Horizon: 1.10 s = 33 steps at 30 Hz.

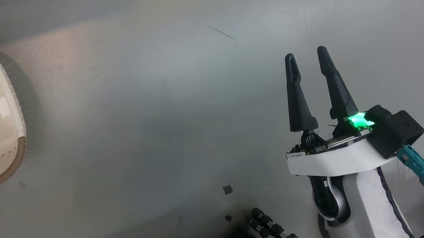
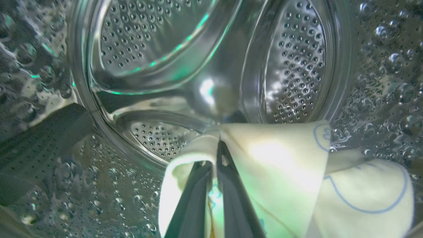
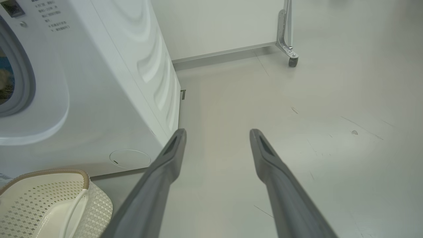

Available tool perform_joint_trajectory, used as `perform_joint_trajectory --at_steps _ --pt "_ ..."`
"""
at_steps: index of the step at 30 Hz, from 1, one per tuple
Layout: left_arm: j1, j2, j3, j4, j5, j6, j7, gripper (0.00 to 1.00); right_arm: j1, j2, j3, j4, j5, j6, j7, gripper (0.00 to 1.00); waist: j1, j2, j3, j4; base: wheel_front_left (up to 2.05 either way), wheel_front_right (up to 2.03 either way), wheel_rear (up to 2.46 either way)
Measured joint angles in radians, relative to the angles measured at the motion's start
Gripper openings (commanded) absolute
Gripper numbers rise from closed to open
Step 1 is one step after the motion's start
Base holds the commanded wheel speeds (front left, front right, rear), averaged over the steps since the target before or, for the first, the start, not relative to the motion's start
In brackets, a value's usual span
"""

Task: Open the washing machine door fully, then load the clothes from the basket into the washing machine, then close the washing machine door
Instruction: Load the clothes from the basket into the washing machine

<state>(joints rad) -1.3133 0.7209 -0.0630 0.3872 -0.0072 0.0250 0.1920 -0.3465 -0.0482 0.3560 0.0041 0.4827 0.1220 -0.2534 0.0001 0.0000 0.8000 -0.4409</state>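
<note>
Loading nearly done: left gripper (image 2: 213, 158) clenched on clothes (image 2: 281, 165) inside washing machine (image 2: 290, 66) drum, lower centre; right gripper (image 1: 307, 55) released, empty; basket (image 1: 18, 154) appears empty; release and washing machine door closing pending.

- No word, number or brand is coming through legibly anywhere.
- The washing machine (image 3: 99, 82) is carrying several short lines of small grey print (image 3: 54, 16) on its front panel, at the far left of the right wrist view, just right of the round door opening. The characters are showing too small and blurred to read.
- A small dark window (image 3: 13, 7) is sitting just left of that print, at the panel's top corner, and is showing no readable figures.
- The clothes (image 2: 281, 172), in the left wrist view, are bearing thin blue outlines (image 2: 360, 209) that are forming curves, not letters.
</note>
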Motion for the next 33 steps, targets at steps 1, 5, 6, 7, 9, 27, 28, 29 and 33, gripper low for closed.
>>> perform_joint_trajectory --at_steps 1,5,6,7,9,27,28,29,33 --pt "0.000 -0.007 0.002 0.016 -0.002 0.006 0.001 0.00 0.000 0.000 0.000 0.000 0.000 0.000 0.000 1.00 0.0000 0.0000 0.005 -0.002 0.00 0.00 0.00" --pt "0.002 -0.030 0.004 0.081 -0.014 0.010 0.005 0.00 -0.012 0.002 0.008 0.001 0.000 0.000 0.000 1.00 0.0000 0.0000 0.015 -0.008 0.00 0.00 0.00" --pt "0.002 -0.034 0.007 0.091 -0.017 0.015 0.005 0.00 -0.016 0.003 0.008 0.001 0.000 0.000 0.000 1.00 -0.0001 0.0000 0.016 -0.008 0.00 0.00 0.00" --pt "0.002 -0.040 0.016 0.100 -0.024 0.020 0.006 0.00 -0.016 0.003 0.008 0.001 0.000 0.000 0.000 1.00 -0.0001 0.0000 0.017 -0.008 0.00 0.00 0.00" --pt "0.002 -0.044 0.021 0.120 -0.028 0.022 0.006 0.00 -0.016 0.004 0.008 0.001 0.000 0.000 0.000 1.00 0.0000 0.0000 0.018 -0.007 0.00 0.00 0.00" --pt "0.004 -0.123 0.058 0.225 -0.094 0.041 -0.047 1.00 -0.019 0.004 -0.019 0.011 -0.001 0.000 0.000 1.00 -0.0001 0.0000 -0.006 0.022 0.00 0.00 0.00" --pt "0.006 -0.130 0.058 0.228 -0.098 0.041 -0.052 1.00 -0.019 0.004 -0.023 0.011 -0.001 0.000 0.000 1.00 -0.0001 0.0000 -0.009 0.026 0.00 0.00 0.00" --pt "0.009 -0.139 0.058 0.232 -0.100 0.041 -0.054 1.00 -0.019 0.004 -0.027 0.011 -0.002 0.000 0.000 1.00 -0.0001 0.0000 -0.011 0.031 0.00 0.00 0.00" --pt "0.040 -0.171 0.066 0.246 -0.131 0.042 -0.087 1.00 -0.019 0.001 -0.036 0.012 -0.009 0.000 0.000 1.00 0.0000 0.0000 -0.023 0.053 0.00 0.00 0.00"
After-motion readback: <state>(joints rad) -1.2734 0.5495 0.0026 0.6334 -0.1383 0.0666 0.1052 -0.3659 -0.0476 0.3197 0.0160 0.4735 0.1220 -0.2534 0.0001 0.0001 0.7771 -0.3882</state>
